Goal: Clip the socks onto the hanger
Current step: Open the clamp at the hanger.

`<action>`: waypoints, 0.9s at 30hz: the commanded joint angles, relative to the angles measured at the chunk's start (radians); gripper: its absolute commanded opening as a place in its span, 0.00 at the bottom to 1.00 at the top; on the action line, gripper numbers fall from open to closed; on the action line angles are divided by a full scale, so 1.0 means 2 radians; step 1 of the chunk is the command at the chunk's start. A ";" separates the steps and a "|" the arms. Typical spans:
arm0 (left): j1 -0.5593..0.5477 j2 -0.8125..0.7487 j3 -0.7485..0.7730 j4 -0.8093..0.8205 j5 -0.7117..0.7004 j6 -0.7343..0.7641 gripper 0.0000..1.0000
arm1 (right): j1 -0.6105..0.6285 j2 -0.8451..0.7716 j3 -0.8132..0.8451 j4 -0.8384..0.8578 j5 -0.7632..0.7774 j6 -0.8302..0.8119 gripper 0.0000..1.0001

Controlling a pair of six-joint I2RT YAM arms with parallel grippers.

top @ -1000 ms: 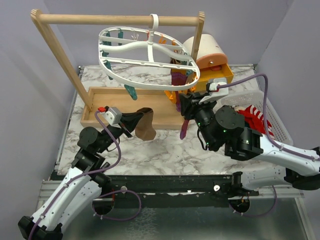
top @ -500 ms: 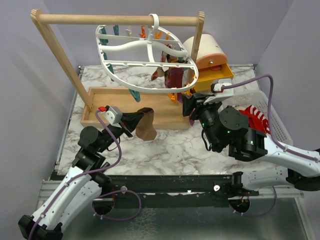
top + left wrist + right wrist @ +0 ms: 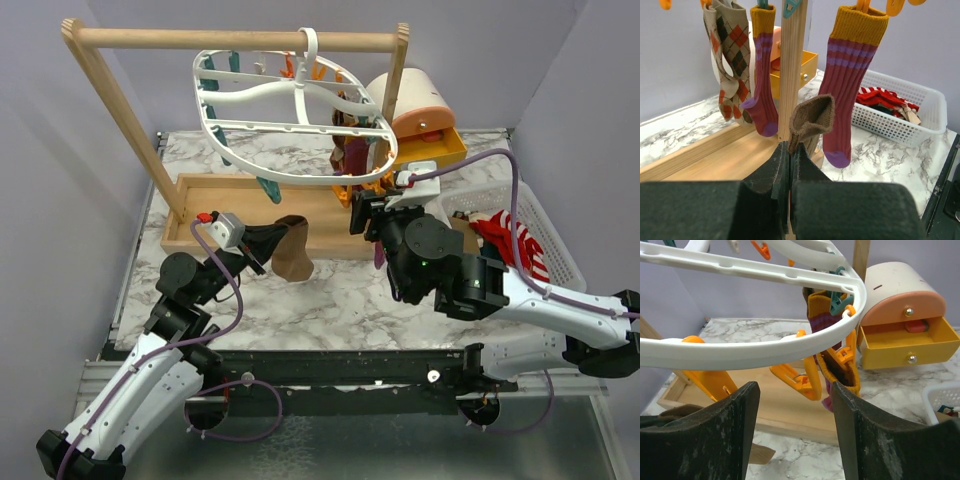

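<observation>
The white oval hanger hangs by its hook from the wooden bar. A maroon sock with a mustard cuff hangs from a clip on its near right rim, beside an argyle sock and a second maroon sock. My right gripper stands open just below that rim. In the right wrist view its fingers straddle an orange clip, with the clipped sock cuff close beside the right finger. My left gripper is shut on a tan-brown sock, held up over the tray's front edge.
The wooden rack's bar and tray stand at the back. A cream and orange drawer box sits back right. On the right, a white slatted basket holds a red-and-white striped sock and others. A wooden post rises just ahead of the left jaws.
My right gripper has opened and shifted slightly left under the hanger rim. The hanger has swung and tilted, and the maroon sock hangs from its clip. The left arm has not moved.
</observation>
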 commanded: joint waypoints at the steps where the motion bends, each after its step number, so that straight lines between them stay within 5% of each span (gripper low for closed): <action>1: -0.001 -0.004 -0.001 0.011 0.010 -0.001 0.00 | 0.004 0.002 -0.003 0.047 0.036 -0.031 0.65; 18: -0.002 -0.007 -0.006 0.011 0.010 0.001 0.00 | 0.001 0.025 0.006 0.113 0.042 -0.098 0.58; 27: -0.001 -0.012 -0.010 0.011 0.009 0.001 0.00 | 0.000 0.035 0.017 0.060 0.033 -0.036 0.74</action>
